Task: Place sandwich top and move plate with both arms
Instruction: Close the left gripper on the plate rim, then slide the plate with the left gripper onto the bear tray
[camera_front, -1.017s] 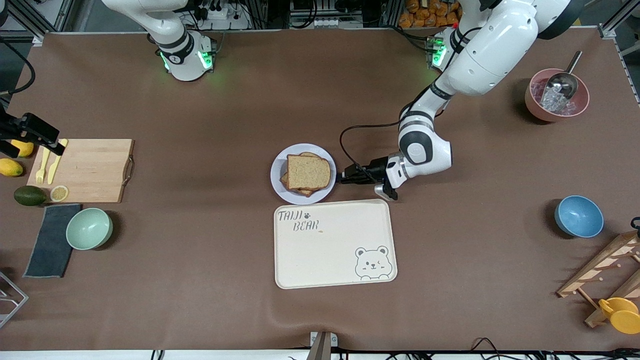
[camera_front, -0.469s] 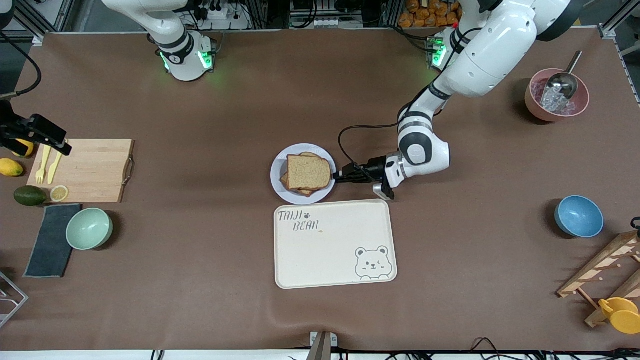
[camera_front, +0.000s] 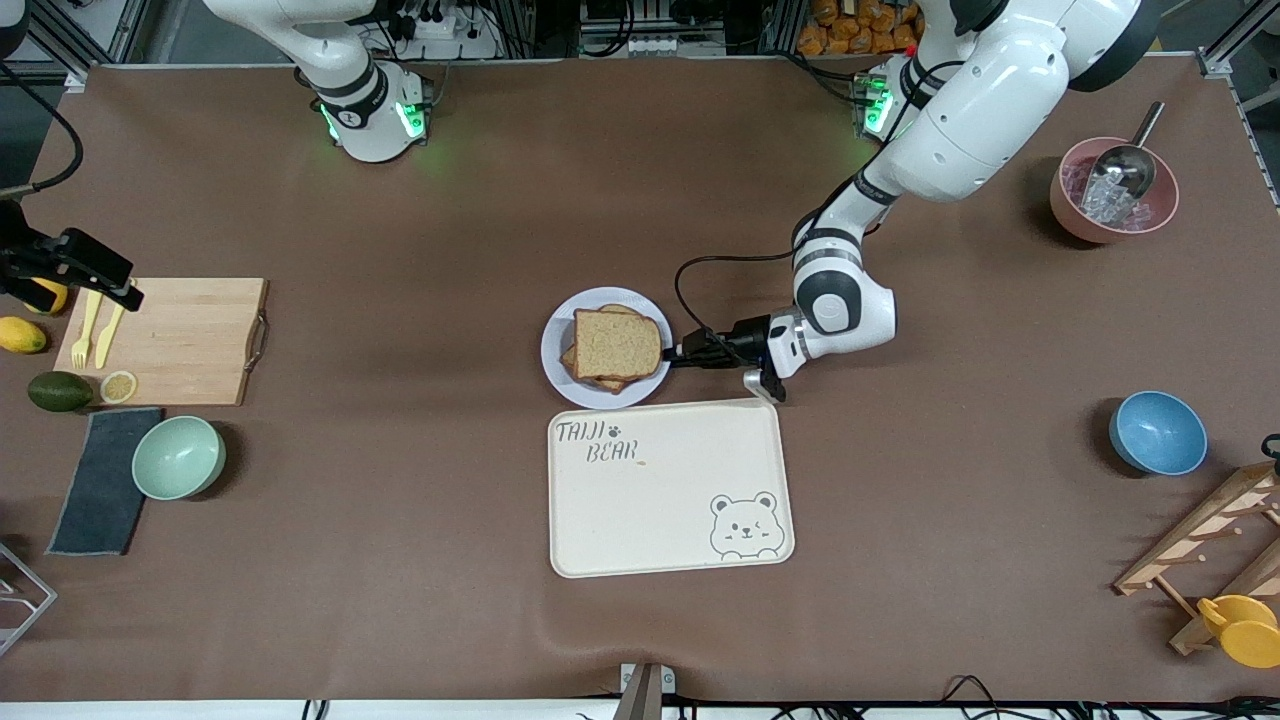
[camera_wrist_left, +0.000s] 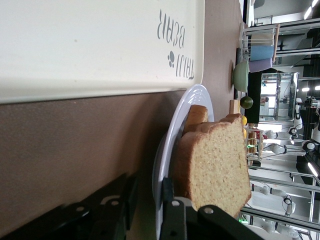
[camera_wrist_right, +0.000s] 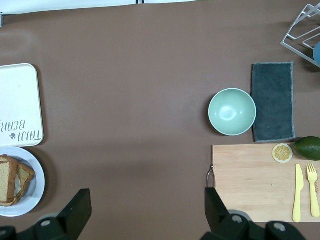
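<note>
The left gripper (camera_front: 688, 353) lies low at the table. Its black fingers (camera_wrist_left: 172, 217) are slightly spread, one above and one below the rim of the small round pale lavender-white plate (camera_front: 556, 350), at the plate's edge toward the left arm's end of the table. The left wrist view shows a narrow gap between the lower finger and the rim, so the plate (camera_wrist_left: 172, 135) is straddled but not pinched.

On this plate, near the middle of the table, lies the plain square slice of light-brown wholemeal bread with a darker crust (camera_front: 617, 343). It sits on top of the stack, with the corners of lower slices peeking out underneath. In the left wrist view the top slice (camera_wrist_left: 220, 165) sits just past the upper finger.

Just beside the plate, nearer to the front camera, is the cream rectangular tray with a bear drawing (camera_front: 660, 500).

The right gripper (camera_wrist_right: 145, 215) waits high up with its two fingers spread wide and nothing between them. It hangs over the end of the pale wooden cutting board (camera_front: 180, 340), toward the right arm's end of the table. A yellow plastic fork (camera_front: 86, 330) and knife (camera_front: 108, 335) lie on that board. A mint-green bowl (camera_front: 178, 457) stands nearer to the front camera than the board.
</note>
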